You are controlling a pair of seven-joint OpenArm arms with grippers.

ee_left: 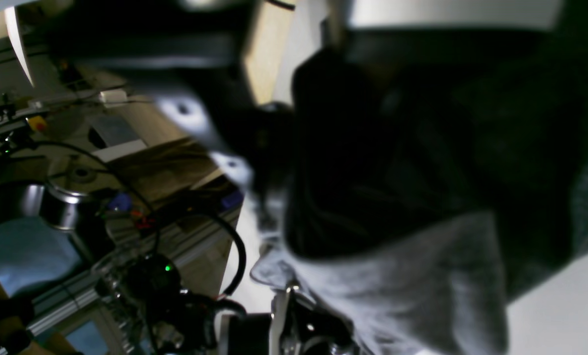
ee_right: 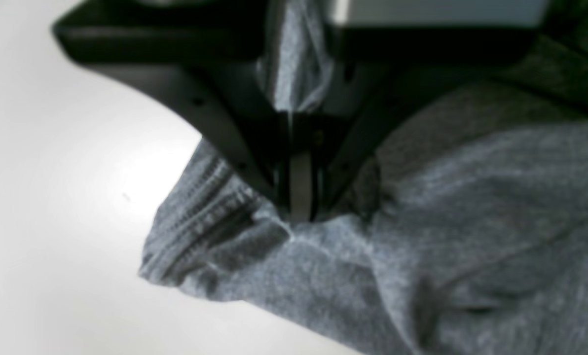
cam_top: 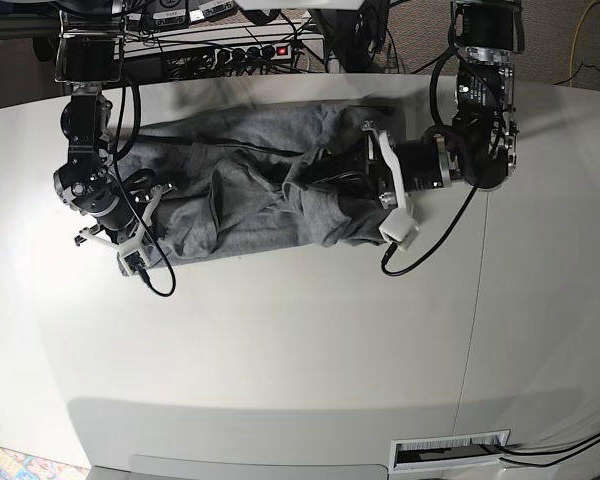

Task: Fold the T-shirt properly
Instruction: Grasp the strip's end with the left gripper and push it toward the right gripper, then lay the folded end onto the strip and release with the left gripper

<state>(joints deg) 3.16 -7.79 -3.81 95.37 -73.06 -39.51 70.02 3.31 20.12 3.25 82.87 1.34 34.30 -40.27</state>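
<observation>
The heather-grey T-shirt [cam_top: 240, 170] lies creased and bunched across the far part of the white table [cam_top: 280, 350]. My right gripper [ee_right: 301, 209] is shut on a hemmed edge of the T-shirt [ee_right: 471, 222], low over the table; in the base view it [cam_top: 152, 198] is at the shirt's left end. My left gripper [cam_top: 322, 178] is buried in the folds at the shirt's right end. In the left wrist view one of its fingers [ee_left: 215, 143] stands apart from the centre line, while dark cloth [ee_left: 422, 286] covers the other.
A power strip and cables [cam_top: 240, 45] run along the table's far edge. A slotted vent [cam_top: 450, 452] sits at the front right. Beyond the table edge, the left wrist view shows arm hardware and cables [ee_left: 151, 276].
</observation>
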